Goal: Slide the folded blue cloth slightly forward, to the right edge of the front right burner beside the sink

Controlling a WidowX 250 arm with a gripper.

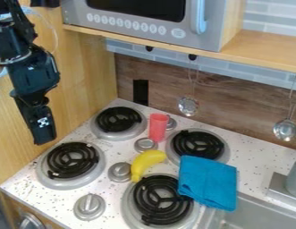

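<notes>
The black gripper hangs at the left side of the view, in front of the wooden side panel, and it points downward. Whether it is wide or narrow, I cannot tell. In the view, its tip is just above the left black coil burner, and the upper coil burner is to the right of it.

The red cup stands upright on the speckled white bench, well apart from the gripper and to its right. The cup is near the back edge of the bench, between two burners and beside small grey knobs.

The yellow banana lies lower and also to the right of the gripper, well apart from it. It is beside a larger grey knob, and its lower end is at the rim of the front coil burner.

The blue cloth is the farthest to the right of these three things. It is folded, covers part of the front burner, and its lower corner reaches over the sink rim.
</notes>
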